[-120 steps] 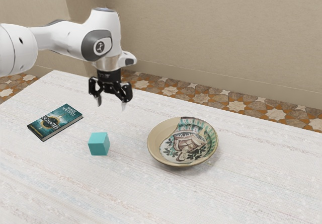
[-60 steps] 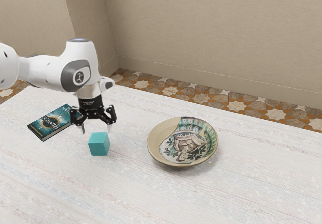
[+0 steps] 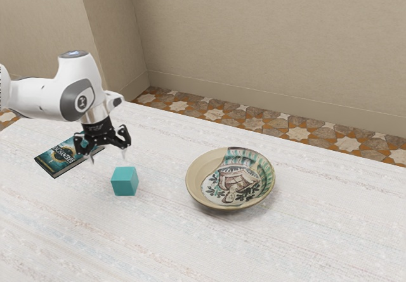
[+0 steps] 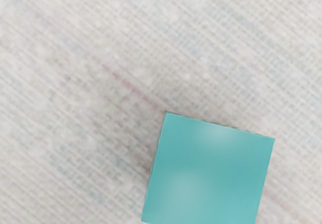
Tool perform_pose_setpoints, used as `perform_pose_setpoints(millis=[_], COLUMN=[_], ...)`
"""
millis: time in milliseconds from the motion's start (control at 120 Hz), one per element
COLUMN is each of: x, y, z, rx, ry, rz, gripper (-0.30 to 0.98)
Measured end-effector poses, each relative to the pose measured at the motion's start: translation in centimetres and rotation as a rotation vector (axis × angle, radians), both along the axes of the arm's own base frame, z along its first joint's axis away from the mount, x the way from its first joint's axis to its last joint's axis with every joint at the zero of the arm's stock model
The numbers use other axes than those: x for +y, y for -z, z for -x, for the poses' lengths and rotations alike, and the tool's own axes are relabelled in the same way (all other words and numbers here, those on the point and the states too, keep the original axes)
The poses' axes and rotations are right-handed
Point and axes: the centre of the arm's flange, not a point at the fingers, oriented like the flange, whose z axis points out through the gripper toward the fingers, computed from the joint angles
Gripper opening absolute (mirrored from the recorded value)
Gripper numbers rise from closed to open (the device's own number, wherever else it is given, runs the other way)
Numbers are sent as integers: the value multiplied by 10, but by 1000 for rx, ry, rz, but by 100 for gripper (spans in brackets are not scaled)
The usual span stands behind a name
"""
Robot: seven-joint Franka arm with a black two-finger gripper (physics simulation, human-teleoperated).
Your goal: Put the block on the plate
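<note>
The block (image 3: 124, 182) sits on my desk (image 3: 190, 250), with the plate (image 3: 206, 168) at the exterior view's right of it. Near the block my tool (image 3: 108, 159) hangs above the desk, fingers spread apart. At the exterior view's left lies the book (image 3: 60, 158), partly hidden.

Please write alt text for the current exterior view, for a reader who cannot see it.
The robot's open black gripper hovers near a teal block on a pale table. From the block, a patterned plate sits toward the exterior view's right, a book toward its left.
</note>
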Motion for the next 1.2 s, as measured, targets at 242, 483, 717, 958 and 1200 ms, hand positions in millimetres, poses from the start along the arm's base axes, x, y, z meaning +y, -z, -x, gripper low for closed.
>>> perform_pose_setpoints(millis=[242,483,717,958,1200], x=[-20,-22,-21,-28,-29], y=[12,18,35,58,60], z=[-8,-8,-7,-10,-11], rx=[3,13,47,78,77], ry=[63,122,174,214,244], rz=[2,4,14,35,40], gripper=[69,69,69,69,69])
